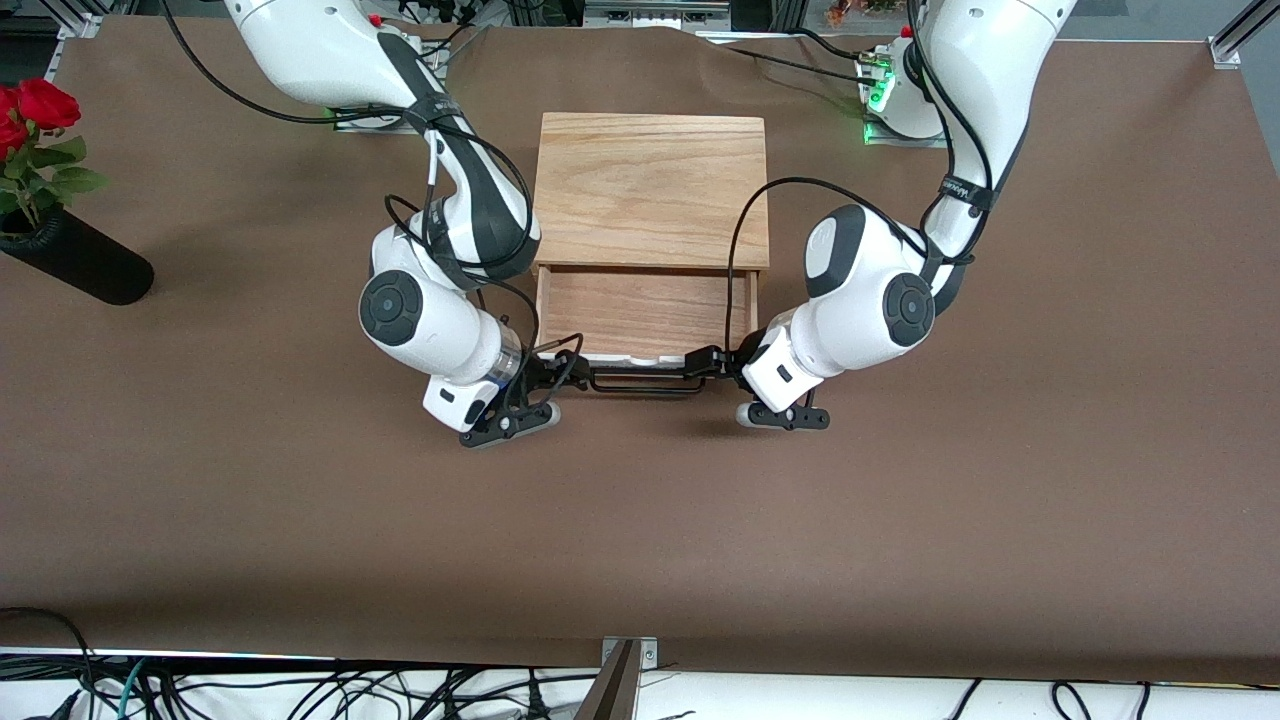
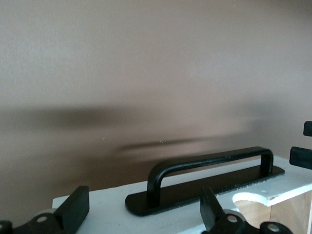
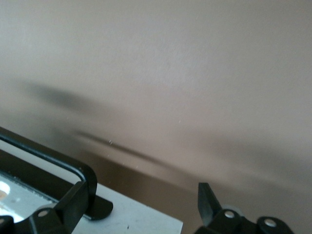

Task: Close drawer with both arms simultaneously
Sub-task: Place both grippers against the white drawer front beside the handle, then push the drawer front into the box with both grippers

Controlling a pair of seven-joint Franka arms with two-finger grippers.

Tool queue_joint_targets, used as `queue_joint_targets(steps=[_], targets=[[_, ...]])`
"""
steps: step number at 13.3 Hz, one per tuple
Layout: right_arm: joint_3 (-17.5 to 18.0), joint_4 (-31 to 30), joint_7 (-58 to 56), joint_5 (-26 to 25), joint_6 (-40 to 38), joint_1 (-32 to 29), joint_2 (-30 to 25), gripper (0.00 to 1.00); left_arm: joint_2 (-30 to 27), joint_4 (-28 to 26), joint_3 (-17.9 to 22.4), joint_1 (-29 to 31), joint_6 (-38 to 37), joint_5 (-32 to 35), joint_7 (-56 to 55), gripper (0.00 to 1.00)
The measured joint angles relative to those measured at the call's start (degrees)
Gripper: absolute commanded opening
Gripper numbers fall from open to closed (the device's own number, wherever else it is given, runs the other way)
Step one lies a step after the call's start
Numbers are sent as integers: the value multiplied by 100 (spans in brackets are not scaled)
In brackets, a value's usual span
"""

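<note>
The drawer stands open. Left gripper and right gripper flank its handle, fingers spread.

Bright, even overhead light. Soft shadows fall on the brown matte tabletop. Both wrist views are blurred, especially farther off.
</note>
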Motion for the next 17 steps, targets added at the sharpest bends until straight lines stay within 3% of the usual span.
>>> queue_joint_targets(steps=[8,17], targets=[[-4,53,16,179,-819,11,-1,100,-3,-50,-26,0,-308,0,1,100],[124,87,50,235,-1581,74,24,100,-466,-628,-31,206,-1214,-2,0,100]])
